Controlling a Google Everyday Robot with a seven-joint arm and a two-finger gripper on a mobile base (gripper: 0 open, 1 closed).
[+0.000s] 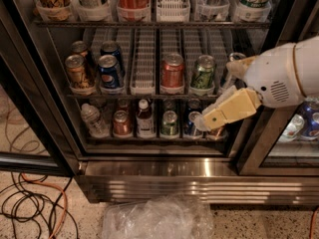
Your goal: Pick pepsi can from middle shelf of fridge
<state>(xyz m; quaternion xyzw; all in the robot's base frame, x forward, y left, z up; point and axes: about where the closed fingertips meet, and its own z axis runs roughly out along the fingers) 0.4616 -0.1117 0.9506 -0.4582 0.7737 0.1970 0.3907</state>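
The fridge (199, 169) stands open in front of me. Two blue pepsi cans stand one behind the other at the left of the middle shelf (149, 96): the front one (109, 72) and the rear one (112, 50). My gripper (215, 117), beige on a white arm (284, 73), hangs in front of the right end of the fridge, open at the edge of the middle shelf. It is well to the right of the pepsi cans, touching neither. The arm hides part of a silver can (233, 59).
On the middle shelf are a brown can (79, 73), a red can (173, 71), a green can (203, 72) and white lane trays (143, 59). The rack below holds small bottles and cans (143, 117). A plastic bag (159, 218) and cables (30, 203) lie on the floor.
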